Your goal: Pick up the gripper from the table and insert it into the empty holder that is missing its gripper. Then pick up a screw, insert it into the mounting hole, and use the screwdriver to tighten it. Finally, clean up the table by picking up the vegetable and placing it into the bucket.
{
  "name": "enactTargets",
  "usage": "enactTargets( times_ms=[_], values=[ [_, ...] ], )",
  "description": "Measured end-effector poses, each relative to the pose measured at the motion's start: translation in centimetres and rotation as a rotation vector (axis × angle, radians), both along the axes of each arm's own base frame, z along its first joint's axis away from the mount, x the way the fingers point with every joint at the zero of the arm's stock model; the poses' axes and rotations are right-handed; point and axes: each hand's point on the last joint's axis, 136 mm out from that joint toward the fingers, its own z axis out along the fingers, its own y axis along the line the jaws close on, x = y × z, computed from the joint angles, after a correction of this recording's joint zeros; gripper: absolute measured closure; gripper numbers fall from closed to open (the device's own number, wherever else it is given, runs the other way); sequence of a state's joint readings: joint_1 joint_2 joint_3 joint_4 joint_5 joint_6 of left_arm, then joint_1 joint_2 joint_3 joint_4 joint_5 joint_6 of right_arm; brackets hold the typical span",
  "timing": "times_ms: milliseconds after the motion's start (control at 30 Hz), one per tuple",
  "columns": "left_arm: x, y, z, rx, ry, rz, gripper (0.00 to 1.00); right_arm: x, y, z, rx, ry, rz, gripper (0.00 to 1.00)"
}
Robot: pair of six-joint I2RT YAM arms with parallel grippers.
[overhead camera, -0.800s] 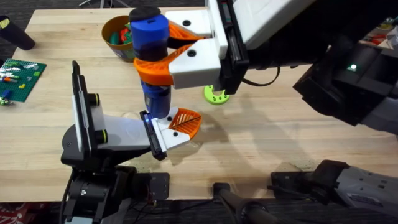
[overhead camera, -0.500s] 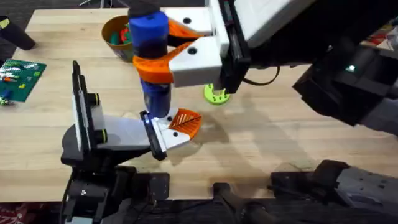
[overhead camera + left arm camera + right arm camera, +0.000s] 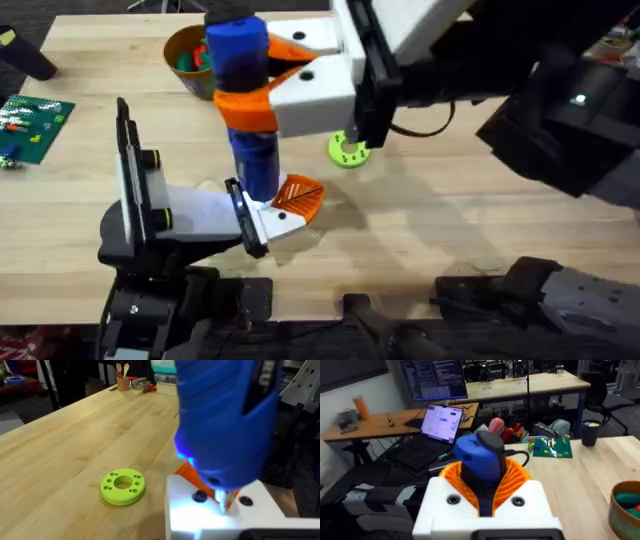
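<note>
Overhead: right gripper (image 3: 262, 85) pinches thick blue cylindrical screwdriver (image 3: 245, 100); keep tip vertical in white holder (image 3: 200, 212) screw; left gripper closed.

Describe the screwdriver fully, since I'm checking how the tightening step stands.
The screwdriver is a thick blue cylinder with a black cap and darker lower barrel, plastic by its look. It stands upright, clamped between the right pincer's orange fingers. Its thin metal tip meets the holder's white face beside two dark holes, lit bluish from its base.

Bright even room light, soft shadows on the table (image 3: 430, 220) (close screwdriver (image 3: 225, 420) blurred, glowing).
</note>
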State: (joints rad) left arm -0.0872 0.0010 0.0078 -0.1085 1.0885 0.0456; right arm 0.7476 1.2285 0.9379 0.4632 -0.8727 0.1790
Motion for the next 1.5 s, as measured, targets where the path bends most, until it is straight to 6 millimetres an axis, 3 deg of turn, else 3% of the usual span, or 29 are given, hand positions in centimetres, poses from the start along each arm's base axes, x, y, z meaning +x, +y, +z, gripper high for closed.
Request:
enactTargets(
  times_ms=[333,700,1500],
  values=[
    [0.0,0.0,0.0,0.0,0.0,0.0,0.995,1.0,-1.2,1.2,0.016,-0.031,0.002,0.897],
    [0.0,0.0,0.0,0.0,0.0,0.0,0.995,-0.4,-1.4,2.1,0.026,-0.074,0.081,0.897],
    [0.0,0.0,0.0,0.0,0.0,0.0,0.995,-1.4,-1.5,1.6,0.021,-0.145,0.134,0.897]
  ],
)
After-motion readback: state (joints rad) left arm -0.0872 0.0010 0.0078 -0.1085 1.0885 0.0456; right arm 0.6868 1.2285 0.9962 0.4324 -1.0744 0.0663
